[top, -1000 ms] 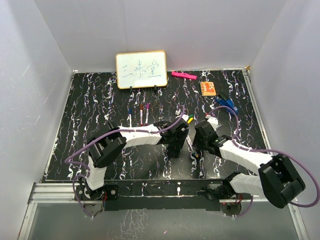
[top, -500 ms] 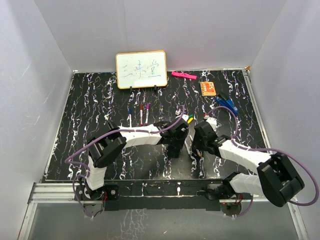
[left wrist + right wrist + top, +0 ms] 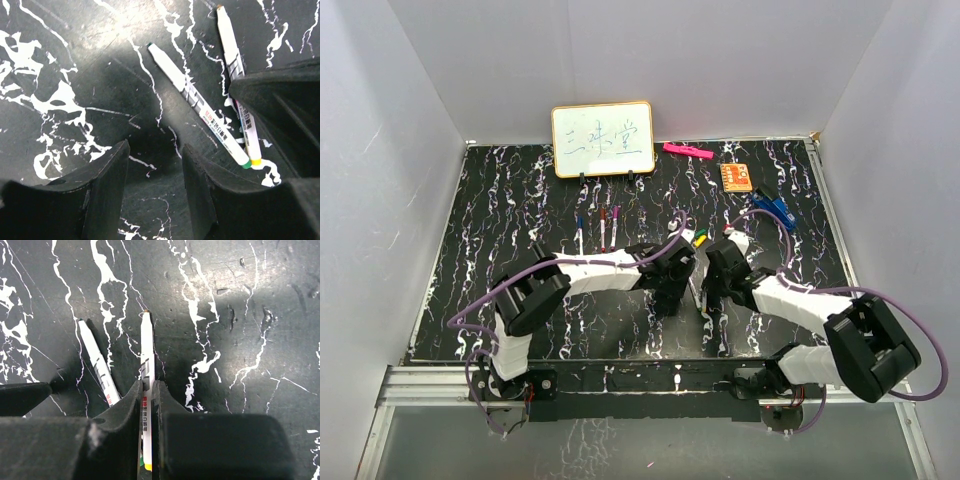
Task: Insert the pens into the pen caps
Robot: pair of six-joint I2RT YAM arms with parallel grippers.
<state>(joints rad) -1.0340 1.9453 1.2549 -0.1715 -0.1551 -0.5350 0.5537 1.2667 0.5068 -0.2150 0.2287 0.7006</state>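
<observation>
The right gripper (image 3: 148,388) is clamping a white-barrelled pen (image 3: 145,347) between nearly touching fingers. In its wrist view the barrel is running toward 12 o'clock, tip uppermost. The yellow end is peeking out low down between the finger bodies, which are hiding only the edges of the rear half. Whether this pen is resting on the black marbled table (image 3: 240,315) or raised off it cannot be told.

A second pen (image 3: 96,360) is lying on the table just beside it at 9 o'clock, its lower part cut off by the finger. The left gripper (image 3: 154,155) is hovering with its fingers spread apart and nothing between them. Its view is showing the second pen whole, green end toward 4 o'clock, while the right gripper's black body at 3 o'clock is partly covering the white-barrelled pen.

From above, both grippers are crowding together at the centre, masking most of the clamped pen. At 11 o'clock of them three more pens (image 3: 603,229) are lying side by side, too small to show whether caps are seated. Green and yellow caps (image 3: 700,237) are showing at 12 o'clock, barely resolvable.
</observation>
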